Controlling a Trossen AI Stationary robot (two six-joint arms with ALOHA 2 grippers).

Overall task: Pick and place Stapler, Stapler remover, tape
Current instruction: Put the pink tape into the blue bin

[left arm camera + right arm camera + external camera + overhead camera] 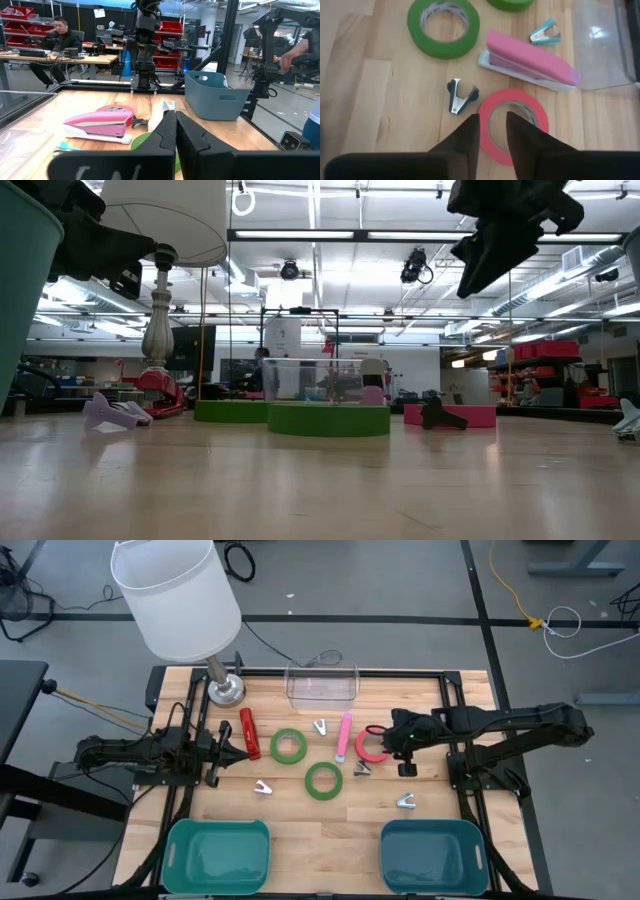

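The red-pink tape ring (pixel 372 745) lies flat right of the pink stapler (pixel 344 737). Two green rings (pixel 289 746) (pixel 323 780) lie flat near the table's middle. A red stapler (pixel 249 733) lies on the left. Small staple removers are scattered about: (pixel 320 726), (pixel 263 787), (pixel 362 768), (pixel 405 802). My right gripper (pixel 492 117) hovers open, high above the red-pink ring (pixel 515 125), its fingers either side of the ring's wall as seen from above. My left gripper (pixel 175 114) waits shut, raised, just left of the red stapler.
A clear plastic box (pixel 322 683) and a lamp's base (pixel 226 690) stand at the far edge. Two teal bins (pixel 218 855) (pixel 432 855) sit at the near edge. A person sits at a desk (pixel 60 37) beyond the table.
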